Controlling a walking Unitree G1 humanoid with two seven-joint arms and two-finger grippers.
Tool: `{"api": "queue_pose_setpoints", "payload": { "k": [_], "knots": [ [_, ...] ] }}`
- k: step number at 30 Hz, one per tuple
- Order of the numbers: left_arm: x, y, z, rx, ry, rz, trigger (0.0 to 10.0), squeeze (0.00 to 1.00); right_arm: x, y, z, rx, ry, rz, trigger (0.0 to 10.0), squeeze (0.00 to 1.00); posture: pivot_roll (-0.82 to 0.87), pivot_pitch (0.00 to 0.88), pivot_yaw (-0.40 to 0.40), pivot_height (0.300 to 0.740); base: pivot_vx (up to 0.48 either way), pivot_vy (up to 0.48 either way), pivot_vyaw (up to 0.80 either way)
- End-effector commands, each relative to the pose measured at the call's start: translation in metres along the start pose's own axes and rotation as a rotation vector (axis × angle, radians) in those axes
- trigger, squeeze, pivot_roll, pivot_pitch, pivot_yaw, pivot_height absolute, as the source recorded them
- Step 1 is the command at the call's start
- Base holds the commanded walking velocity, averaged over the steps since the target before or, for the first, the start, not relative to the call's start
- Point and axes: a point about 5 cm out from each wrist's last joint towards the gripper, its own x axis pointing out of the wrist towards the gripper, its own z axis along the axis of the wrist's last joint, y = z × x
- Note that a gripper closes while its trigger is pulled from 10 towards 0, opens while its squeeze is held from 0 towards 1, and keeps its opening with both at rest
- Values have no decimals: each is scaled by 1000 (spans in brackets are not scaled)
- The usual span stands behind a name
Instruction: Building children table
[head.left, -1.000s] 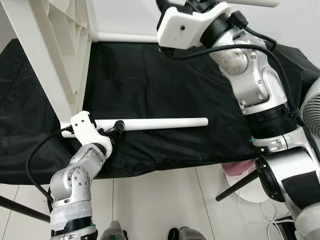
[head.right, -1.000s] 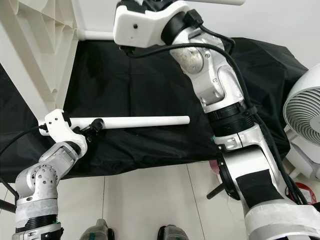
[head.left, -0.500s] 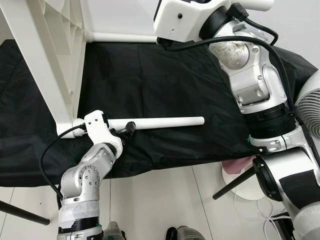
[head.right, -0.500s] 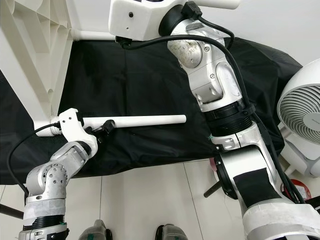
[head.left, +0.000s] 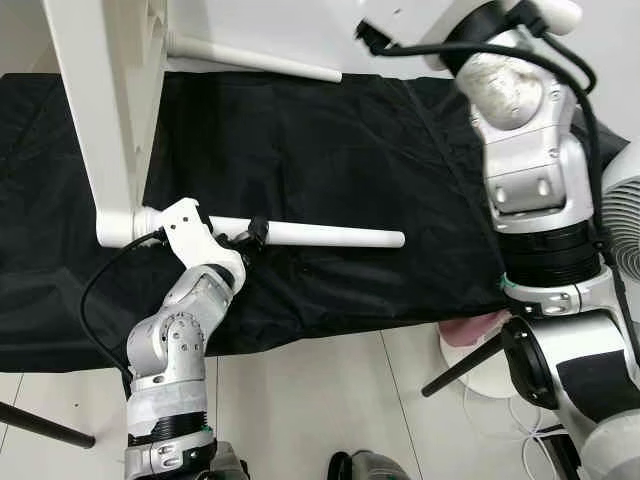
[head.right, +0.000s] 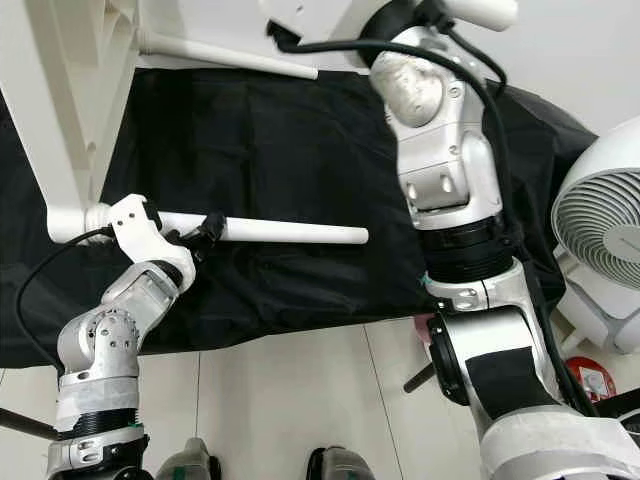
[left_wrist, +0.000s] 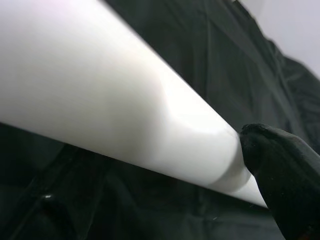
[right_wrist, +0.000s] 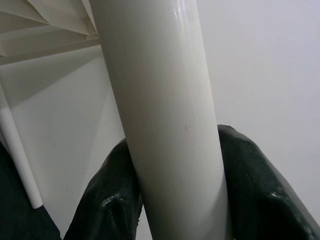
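Children's table top stands on edge over the black cloth; left claw clamped on its near leg, right claw clamped on another leg, likely seating or steadying both.

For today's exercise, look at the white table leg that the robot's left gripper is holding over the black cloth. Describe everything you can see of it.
The white table leg is a smooth, round, glossy tube, plastic by its look. It lies nearly level above the black cloth. One end meets the corner of the white table frame, which stands on edge; the other end is free and points toward the robot's right. The left gripper has its jaws shut on it near the frame end. In the left wrist view a black fingertip presses its side.
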Motion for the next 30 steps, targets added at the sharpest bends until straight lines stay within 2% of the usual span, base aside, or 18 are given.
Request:
{"api": "queue_pose_setpoints", "payload": {
  "k": [1, 7, 9, 10, 11, 12, 13, 15, 24, 26, 29, 30],
  "knots": [
    [3, 8, 9, -29, -47, 125, 10000, 0, -12, -43, -8, 176, 30, -268, 0, 0, 14, 44, -7, 740, 0, 0, 0],
    [8, 5, 18, -76, -104, 148, 10000, 0, -13, -44, -9, 181, 39, -265, 0, 0, 14, 44, -7, 740, 0, 0, 0],
    [15, 0, 30, -167, -183, 173, 10000, 0, -13, -44, -9, 190, 44, -263, 0, 0, 17, 44, -11, 740, 0, 0, 0],
    [15, 0, 30, -167, -183, 173, 10000, 0, -13, -44, -9, 190, 44, -263, 0, 0, 17, 44, -11, 740, 0, 0, 0],
    [18, -8, 38, -211, -230, 155, 0, 0, -13, -45, -9, 190, 46, -265, 0, 0, 16, 43, -10, 740, 0, 0, 0],
    [19, -14, 44, -232, -272, 143, 0, 0, -13, -45, -9, 193, 47, -265, 0, 0, 15, 42, -8, 740, 0, 0, 0],
    [19, -14, 44, -232, -272, 143, 0, 0, -13, -45, -9, 193, 47, -265, 0, 0, 15, 42, -8, 740, 0, 0, 0],
    [15, -23, 52, -186, -338, 102, 0, 0, -14, -46, -10, 193, 57, -269, 0, 0, 12, 43, -1, 740, 0, 0, 0],
    [3, -41, 67, -168, -453, -18, 0, 0, -17, -47, -14, 210, 72, -276, 0, 0, 11, 42, 3, 740, 0, 0, 0],
    [-8, -59, 84, -93, -553, -127, 0, 0, -19, -51, -13, 232, 61, -311, 0, 0, 20, 40, -4, 740, 0, 0, 0],
    [-12, -66, 90, -65, -590, -171, 0, 0, -20, -52, -14, 242, 59, -327, 0, 0, 20, 40, -4, 740, 0, 0, 0],
    [-26, -88, 111, -20, -679, -308, 0, 0, -29, -54, -22, 288, 84, -409, 0, 0, 33, 36, -12, 740, 0, 0, 0]
  ]
}}
